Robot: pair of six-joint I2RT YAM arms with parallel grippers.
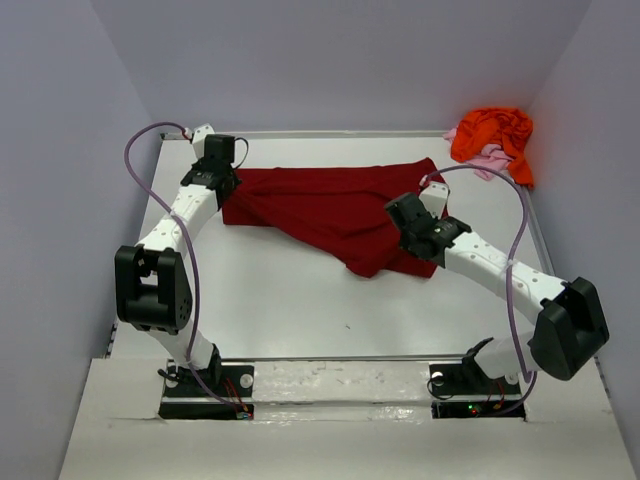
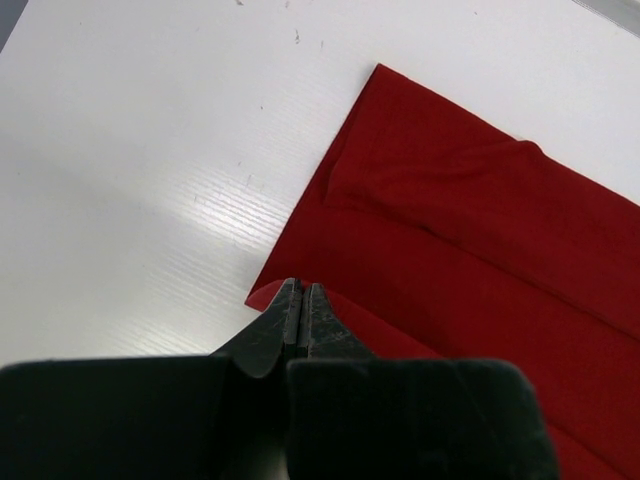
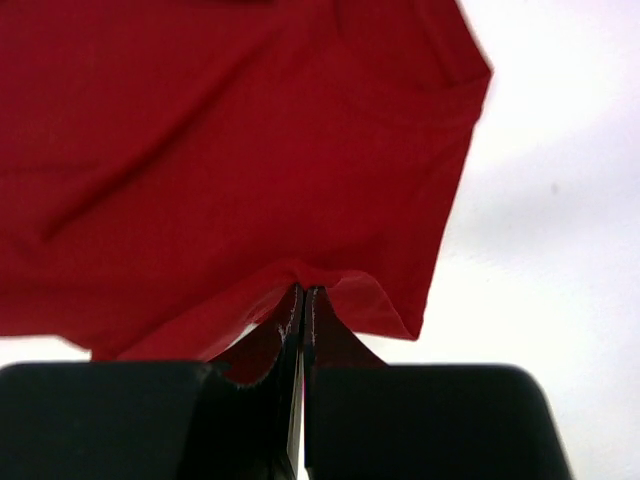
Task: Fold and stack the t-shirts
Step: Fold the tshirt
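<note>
Left tool (image 2: 302,300) is pinched shut on the left edge of the red t-shirt (image 1: 330,205). Right tool (image 3: 303,300) is pinched shut on a fold at its near right side, cloth tenting at the tips. Shirt lies stretched across the far worktop (image 1: 270,310), bunched on the right. Probably light and limp: it will sag between grips, so hems and corners are the best holds. Left arm is folded at the elbow, reaching far-left; right arm is extended toward centre. Orange t-shirt (image 1: 490,130) and pink t-shirt (image 1: 488,160) are heaped far right.

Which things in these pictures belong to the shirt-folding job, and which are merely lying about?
Part of the job: dark red t-shirt, pinched by the shut left fingers and right fingers.
Just there: orange t-shirt and pink t-shirt, heaped at the far right corner; white table, purple cables on the arms.
</note>
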